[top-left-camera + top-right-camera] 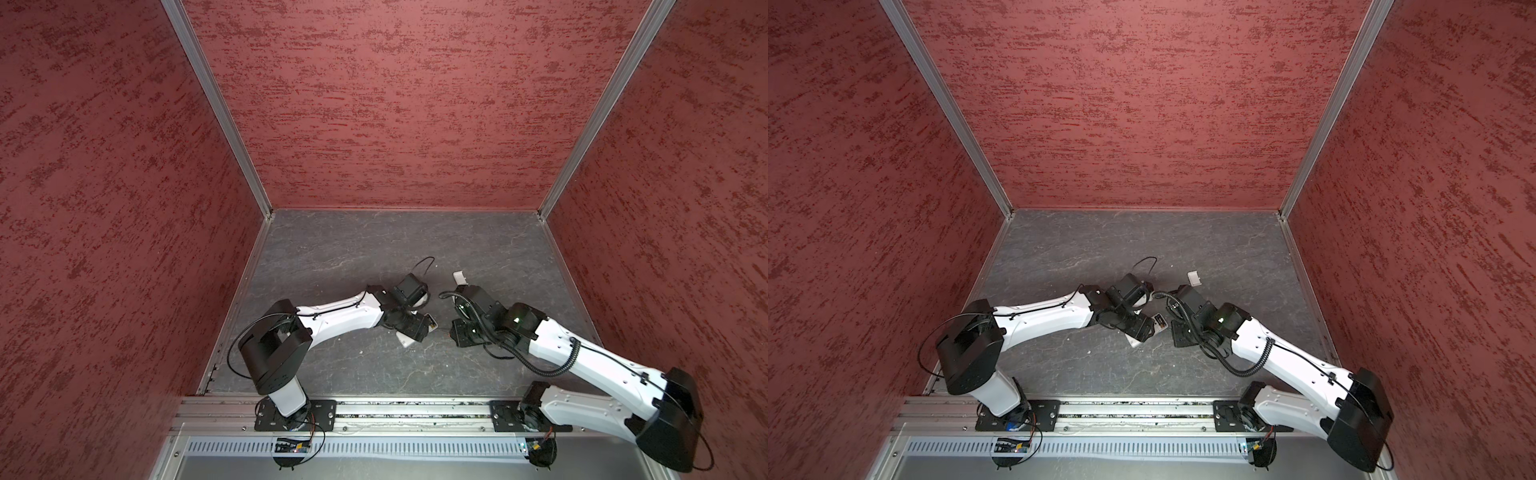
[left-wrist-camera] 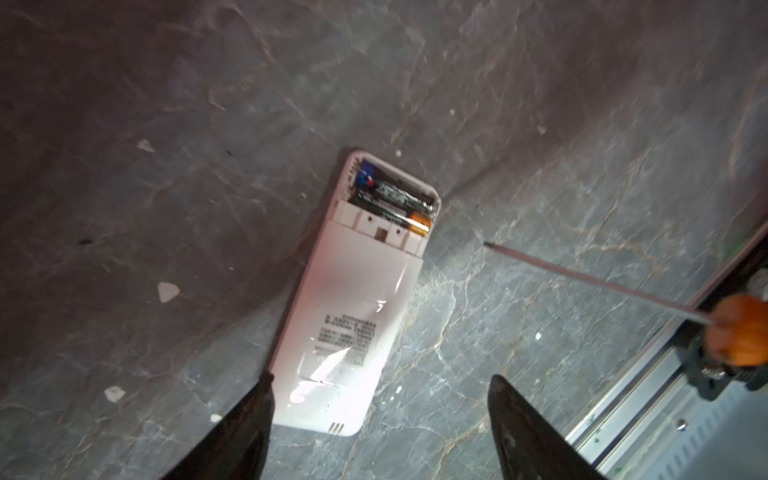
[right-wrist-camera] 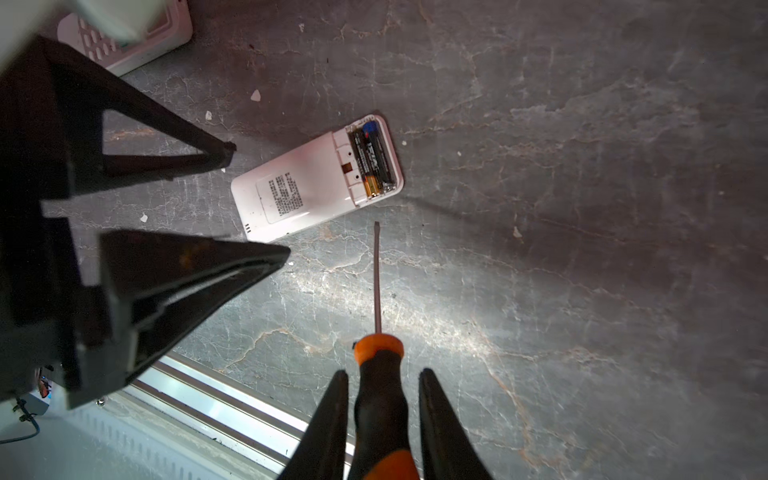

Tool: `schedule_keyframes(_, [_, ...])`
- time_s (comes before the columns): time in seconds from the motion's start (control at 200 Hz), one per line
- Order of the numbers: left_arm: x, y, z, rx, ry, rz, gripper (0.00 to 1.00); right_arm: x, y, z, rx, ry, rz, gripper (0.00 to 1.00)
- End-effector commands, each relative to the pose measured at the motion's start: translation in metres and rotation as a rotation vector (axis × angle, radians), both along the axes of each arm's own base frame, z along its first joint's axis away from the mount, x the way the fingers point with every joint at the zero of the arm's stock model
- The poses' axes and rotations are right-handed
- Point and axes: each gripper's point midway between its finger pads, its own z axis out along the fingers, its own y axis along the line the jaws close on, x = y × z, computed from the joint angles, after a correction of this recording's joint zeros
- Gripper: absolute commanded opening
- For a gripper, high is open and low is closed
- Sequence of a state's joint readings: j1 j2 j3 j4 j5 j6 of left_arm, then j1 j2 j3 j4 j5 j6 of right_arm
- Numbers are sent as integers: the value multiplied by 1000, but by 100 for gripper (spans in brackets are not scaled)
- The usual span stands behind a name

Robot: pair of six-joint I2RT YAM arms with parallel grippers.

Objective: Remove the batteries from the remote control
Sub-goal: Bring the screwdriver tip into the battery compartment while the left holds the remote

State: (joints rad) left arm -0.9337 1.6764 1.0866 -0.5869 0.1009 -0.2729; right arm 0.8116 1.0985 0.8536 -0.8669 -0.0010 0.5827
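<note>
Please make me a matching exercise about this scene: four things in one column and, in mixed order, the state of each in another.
1 remote
2 batteries
3 screwdriver
4 left end effector

A gripped by the right end effector
B open, holding nothing
C lying back up on the table
D in the open compartment

Pairs: 1-C, 2-D, 3-A, 4-B

Nothing legible: small dark print on the label (image 3: 284, 199) backing the remote control (image 3: 320, 164), too fine; pale lettering on the batteries (image 3: 372, 160), perhaps a brand, blurred.
</note>
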Motion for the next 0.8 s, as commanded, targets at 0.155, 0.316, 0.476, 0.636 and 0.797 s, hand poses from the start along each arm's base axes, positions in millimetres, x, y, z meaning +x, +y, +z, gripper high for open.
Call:
schedule_keyframes(0.155, [10,23,-27,211,-107,-39,81,9,-6,16,-29,-59,-5,0])
schedule_keyframes(0.316, [14,20,-35,211,-136,-67,81,13,-3,17,-22,-65,-4,0])
schedule_keyframes(0.476, [7,18,-46,204,-108,-100,80,15,-3,17,-27,-66,-6,0])
schedule_keyframes(0.636, [3,17,-53,196,-89,-115,76,20,-1,18,-25,-94,12,0])
schedule_keyframes(0.797, [0,18,-60,191,-79,-131,71,22,2,15,-23,-121,47,0])
